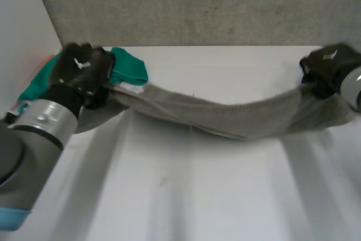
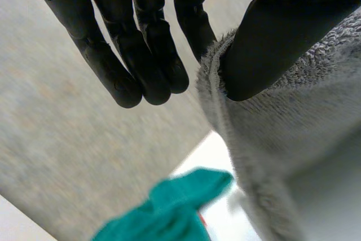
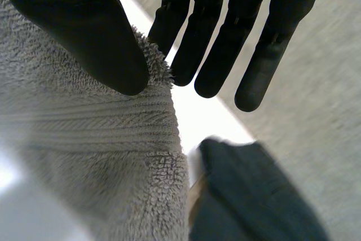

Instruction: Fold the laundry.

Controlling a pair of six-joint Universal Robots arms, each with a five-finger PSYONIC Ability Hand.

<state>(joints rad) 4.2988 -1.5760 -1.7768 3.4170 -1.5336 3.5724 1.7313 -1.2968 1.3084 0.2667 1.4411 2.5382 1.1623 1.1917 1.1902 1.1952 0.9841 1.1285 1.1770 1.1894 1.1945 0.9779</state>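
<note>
White table (image 1: pixel 197 184), smooth and matte, with a speckled grey wall (image 1: pixel 197 4) behind it. The towel (image 1: pixel 225 114), grey looped terry with a ribbed woven band, hangs strung between both hands and sags in the middle over the table. The left hand (image 1: pixel 82 69) pinches one end, thumb pressed on the edge, fingers straight. The right hand (image 1: pixel 327 66) pinches the other end the same way. There's a small white tag (image 1: pixel 131 88) near the left hand, too small to read. A crumpled green cloth (image 1: pixel 127 66) lies just behind it.
</note>
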